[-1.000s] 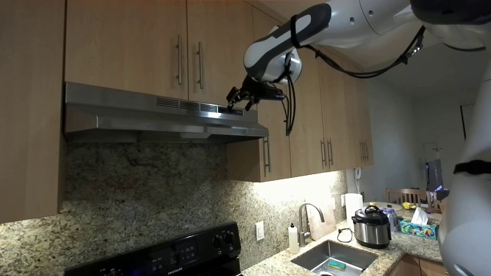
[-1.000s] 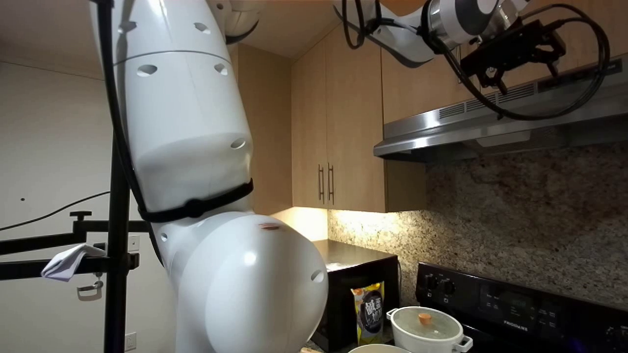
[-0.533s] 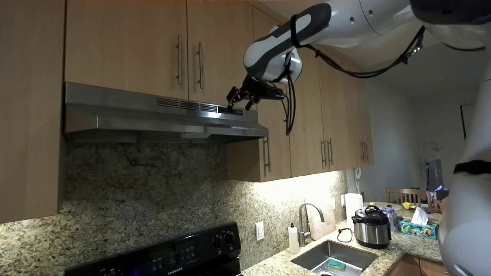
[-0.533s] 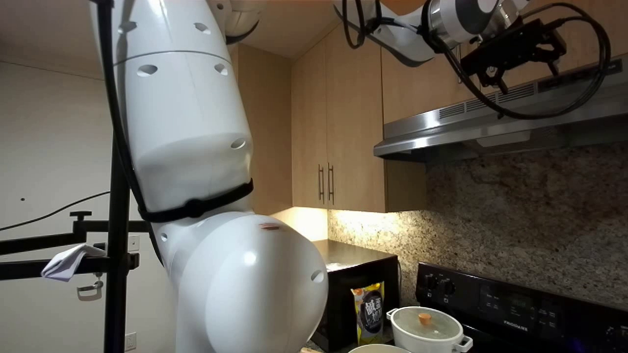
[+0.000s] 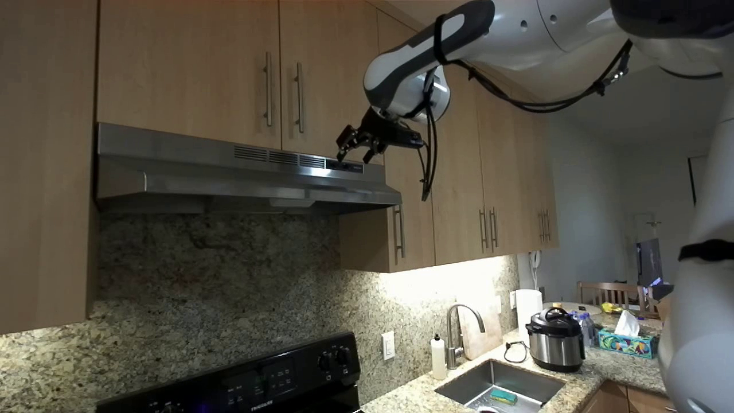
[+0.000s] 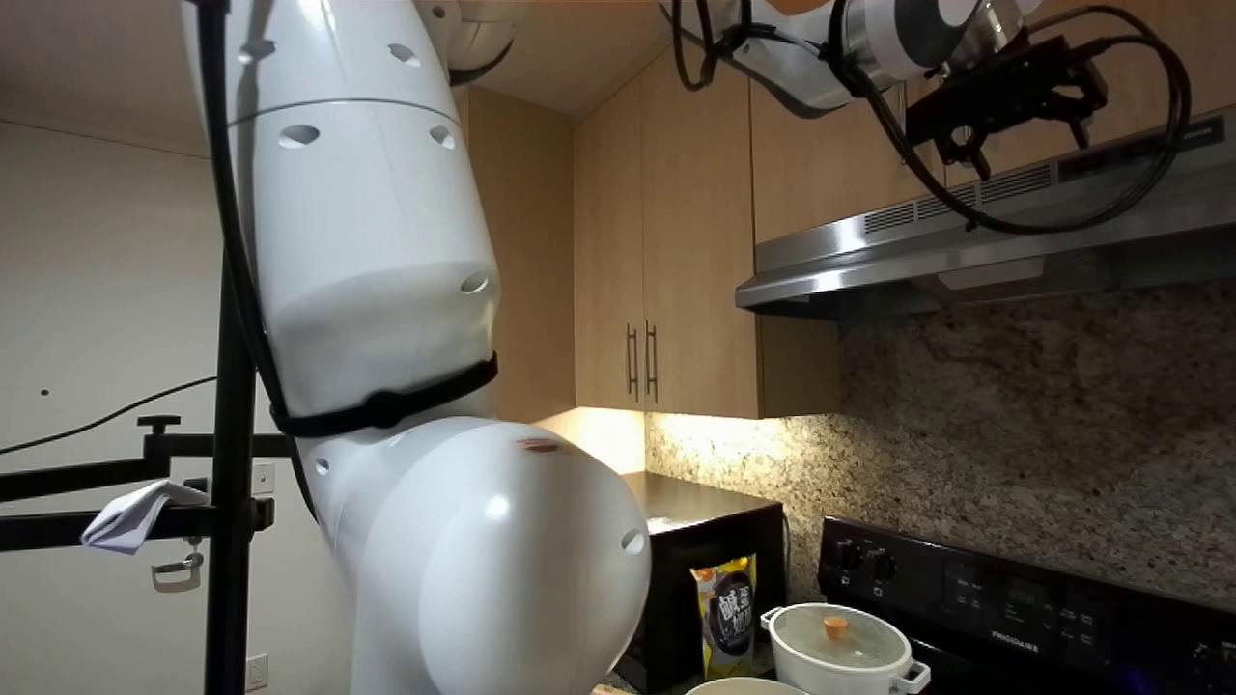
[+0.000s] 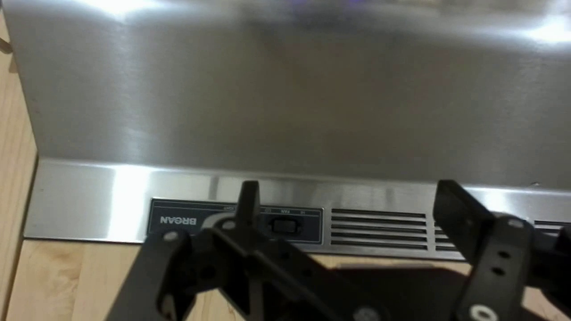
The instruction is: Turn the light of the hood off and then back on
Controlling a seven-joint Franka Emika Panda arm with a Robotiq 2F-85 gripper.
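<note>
The gripper (image 7: 348, 191) is spread really wide, nothing held between the fingers (image 7: 249, 203), hanging in front of the hood (image 5: 246, 176). The control panel (image 7: 196, 210) is my landmark here. Its long axis runs along the hood's front, and the fingers are spaced out along pretty much that same line: one crosses right over the panel in the wrist view, the other is past the panel's fan end, in front of the vents (image 7: 378, 230).

So where's the light switch? Can't actually see it. There's a scrap of upside-down lettering (image 7: 229, 208) on the panel that seems to say LIGHT, between the BROAN logo (image 7: 178, 220) and the fan switch (image 7: 285, 226), so my guess is it's mid-panel, tucked behind that first finger. From the gripper's middle that's toward the panel's logo end, and the finger over the panel is the nearer one. IMO the press should come from that finger, and lining it up is the whole game. Can't tell if anything's touching; both exterior views just put the fingers near the panel. The lamp (image 5: 292, 202) below the panel, on the hood's underside, looks unlit to me, so I'd guess the back-on half is what's left.
</note>
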